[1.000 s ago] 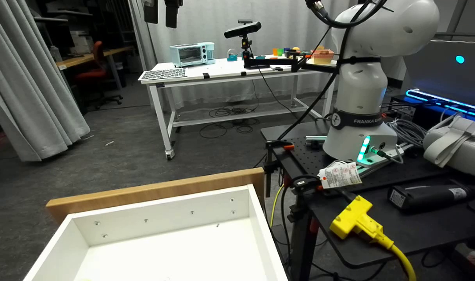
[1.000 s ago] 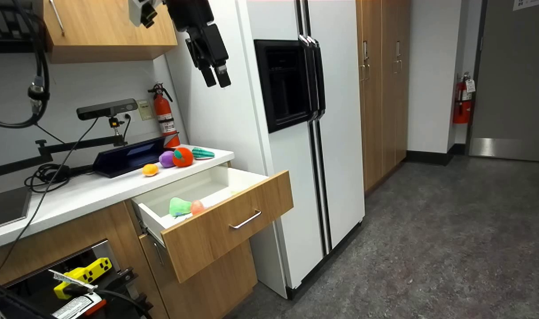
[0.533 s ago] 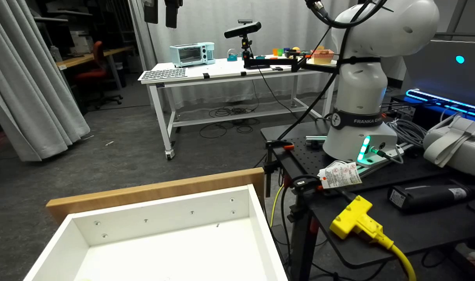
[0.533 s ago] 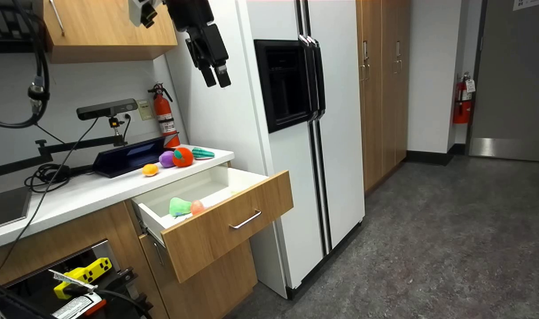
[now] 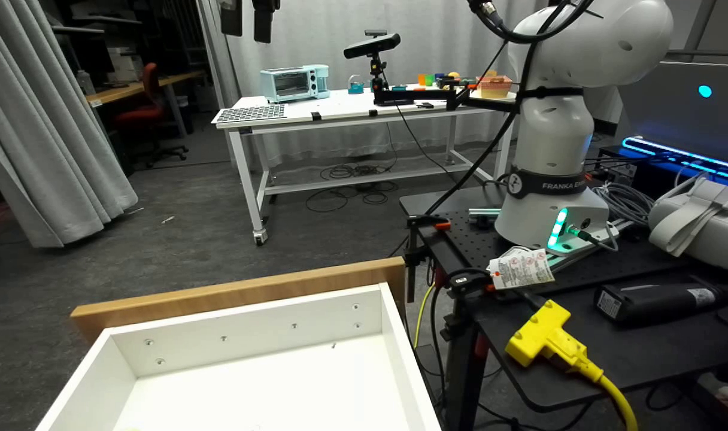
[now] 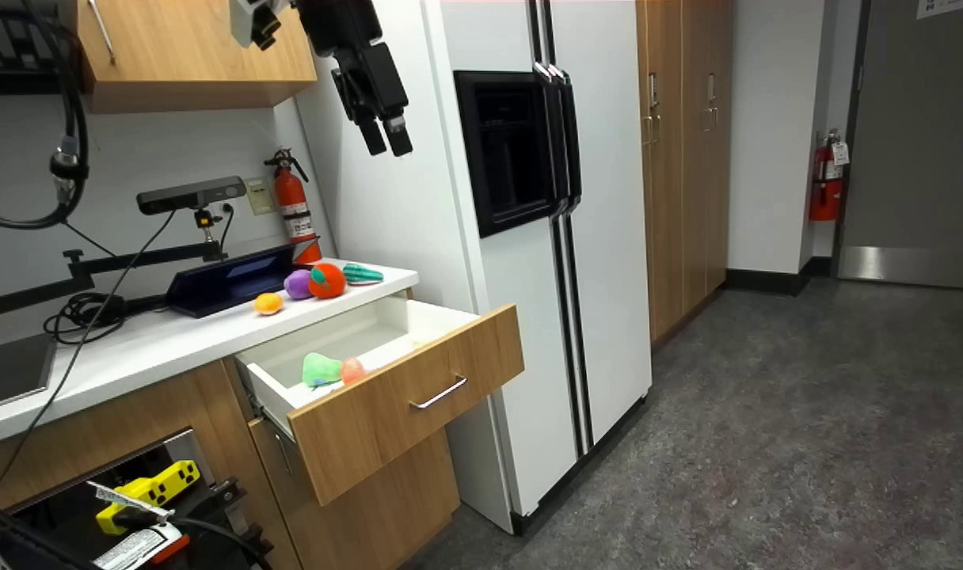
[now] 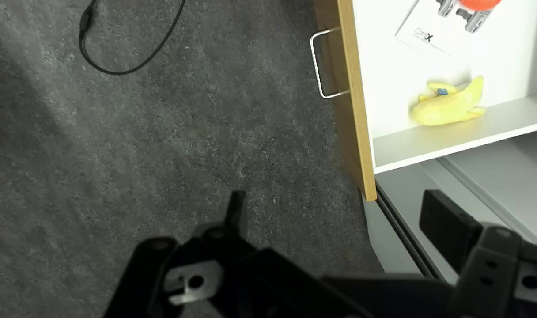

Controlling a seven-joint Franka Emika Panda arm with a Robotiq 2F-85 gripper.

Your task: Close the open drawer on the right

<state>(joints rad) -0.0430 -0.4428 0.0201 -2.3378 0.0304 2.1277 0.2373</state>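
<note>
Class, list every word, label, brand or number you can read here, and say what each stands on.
"FRANKA E…": black band on the robot arm; then it curves away.
"Com…X": white item in the drawer; middle unclear.
Too small or blurred: white tag, near extinguisher's label, far extinguisher's tag, black device's label, door sign.

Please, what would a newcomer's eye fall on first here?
Probably the open drawer, jutting from under the white counter in an exterior view. In the wrist view, a yellow banana-like thing lies in the drawer, and the black gripper stands open at the picture's bottom.
</note>
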